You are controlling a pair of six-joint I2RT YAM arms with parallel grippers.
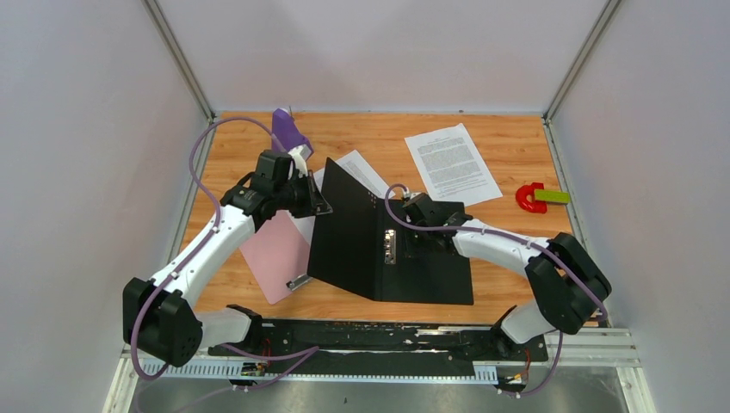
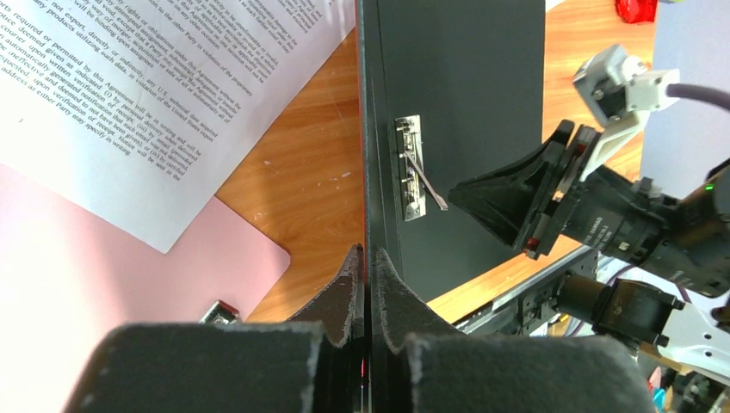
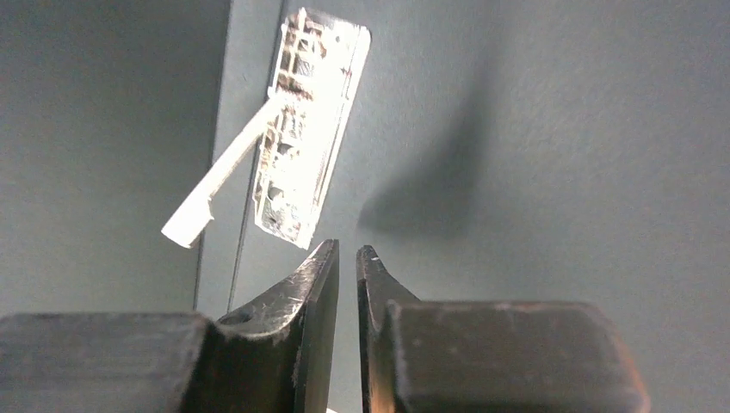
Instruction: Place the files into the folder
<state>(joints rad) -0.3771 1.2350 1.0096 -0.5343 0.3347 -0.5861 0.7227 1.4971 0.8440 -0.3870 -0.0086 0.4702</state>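
Pinching the raised folder (image 1: 353,241) cover, left gripper (image 2: 366,254) clamped tight; right gripper (image 3: 347,251) barely ajar, empty; one sheet (image 1: 361,168) half-hidden behind

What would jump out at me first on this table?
The big folder, black inside, lies open mid-table, with one cover pinched and raised by the left hand. The right hand hovers beside its shiny metal clip, and a printed sheet lies at the back right.
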